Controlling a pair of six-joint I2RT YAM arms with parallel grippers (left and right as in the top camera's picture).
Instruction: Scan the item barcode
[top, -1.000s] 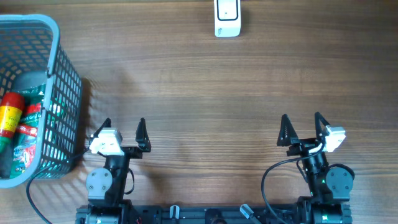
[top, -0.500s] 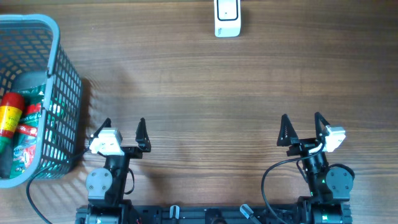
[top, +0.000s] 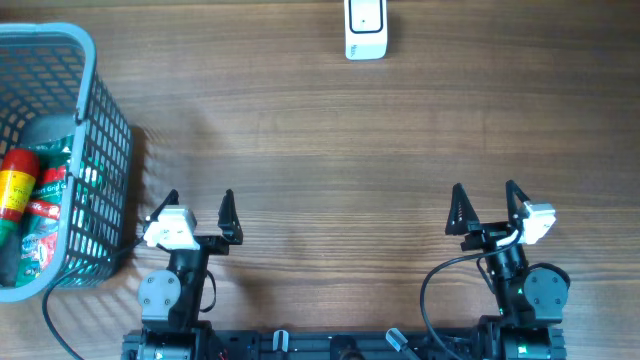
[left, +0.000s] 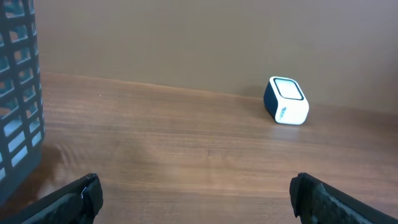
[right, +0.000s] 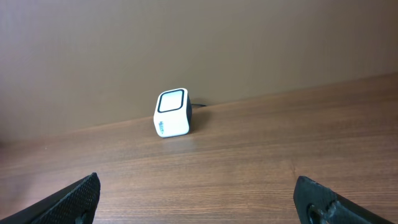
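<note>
Gaping end effectors, left (top: 199, 197) and right (top: 485, 188), scanner (top: 366, 28) ahead.

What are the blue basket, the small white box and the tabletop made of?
The basket looks like moulded grey-blue plastic, matte: open grid walls, thick smooth rim. The small white box is likely glossy plastic: rounded corners, dark-framed window. The tabletop is matte wood or wood-look laminate; streaky grain shows, but which is unclear.

table (top: 330, 150): brown wood, smooth, matt | basket (top: 105, 160): grey plastic mesh | scanner (top: 365, 30): white plastic, smooth, a bit shiny
</note>
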